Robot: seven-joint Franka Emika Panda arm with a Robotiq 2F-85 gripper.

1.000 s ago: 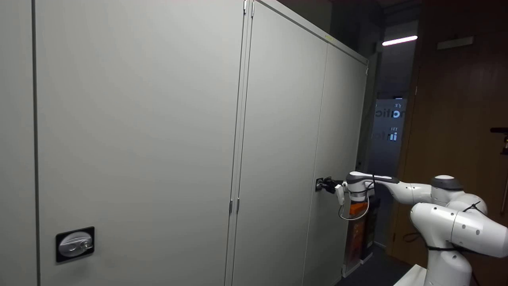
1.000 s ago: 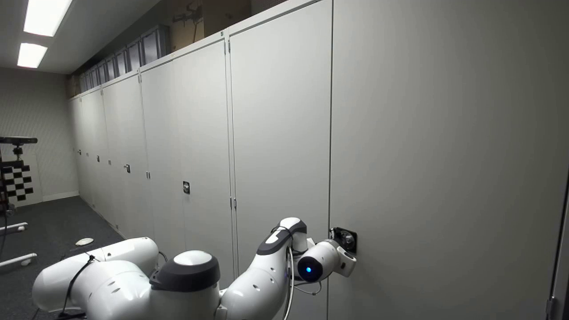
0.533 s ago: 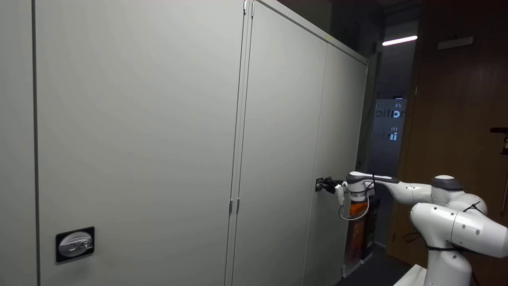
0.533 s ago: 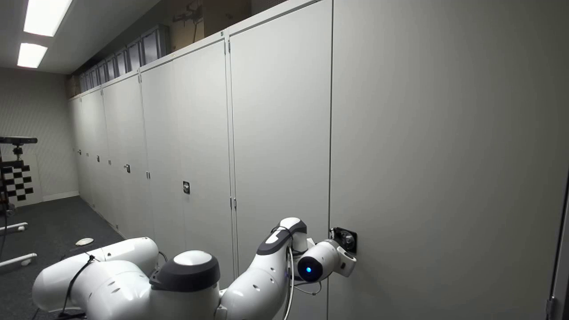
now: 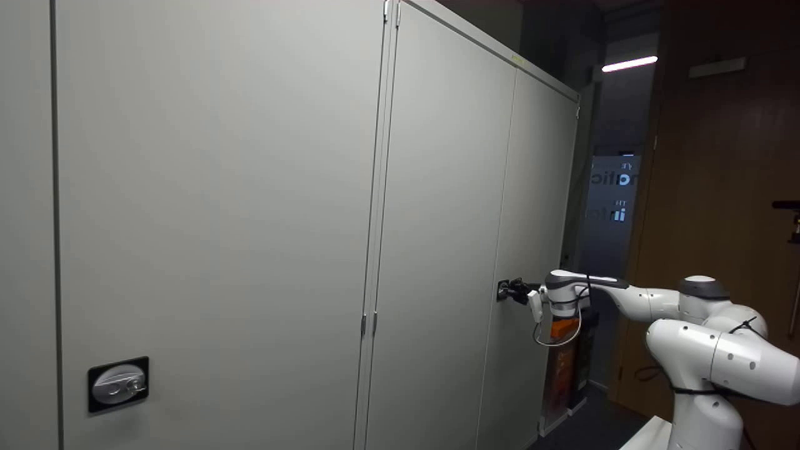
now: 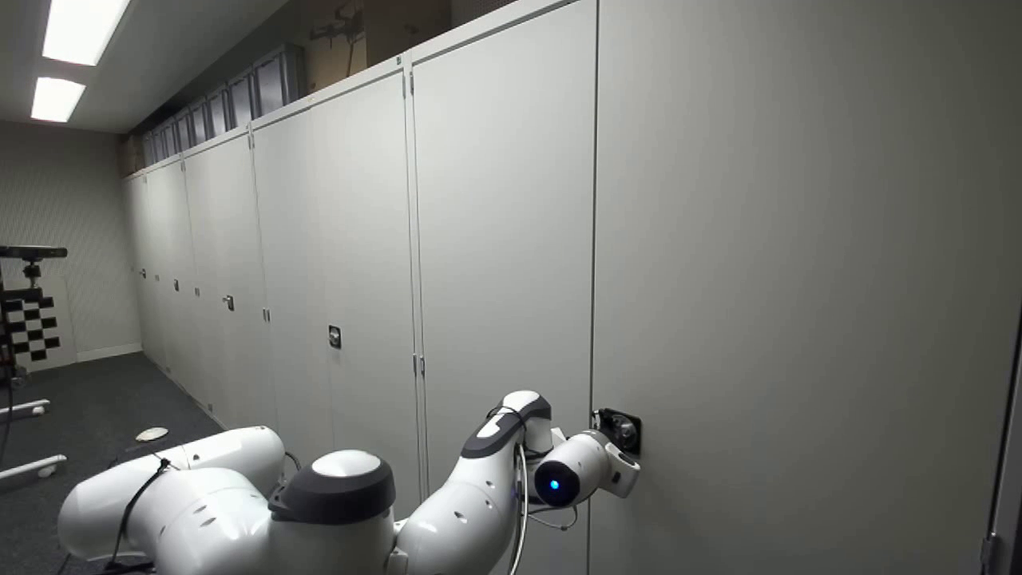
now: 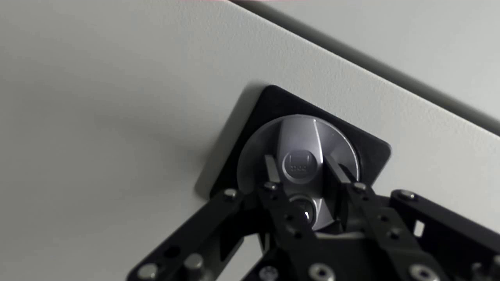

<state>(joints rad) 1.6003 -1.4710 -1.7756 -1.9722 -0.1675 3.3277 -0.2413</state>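
Note:
My gripper (image 7: pixel 300 166) is black, and its fingers stand on either side of a silver turning handle (image 7: pixel 298 134) in the wrist view. The right finger lies against the handle's side; the left finger is very close to it. The handle sits on a black square plate (image 7: pixel 367 150) and is turned at an angle to it. A round lock shows partly between the fingers. The plate is on a grey cupboard door (image 7: pixel 117 97), beside the door gap. In an exterior view the gripper (image 5: pixel 512 290) meets the plate (image 5: pixel 500 294). In an exterior view the arm partly hides the plate (image 6: pixel 635 431).
Another cupboard handle (image 5: pixel 119 384) stands out on a nearby door, and a further one (image 6: pixel 334 337) shows along the row. An orange object (image 5: pixel 564 328) stands behind the wrist. A wooden door (image 5: pixel 719 250) is at the back. A checkerboard stand (image 6: pixel 32 327) is far left.

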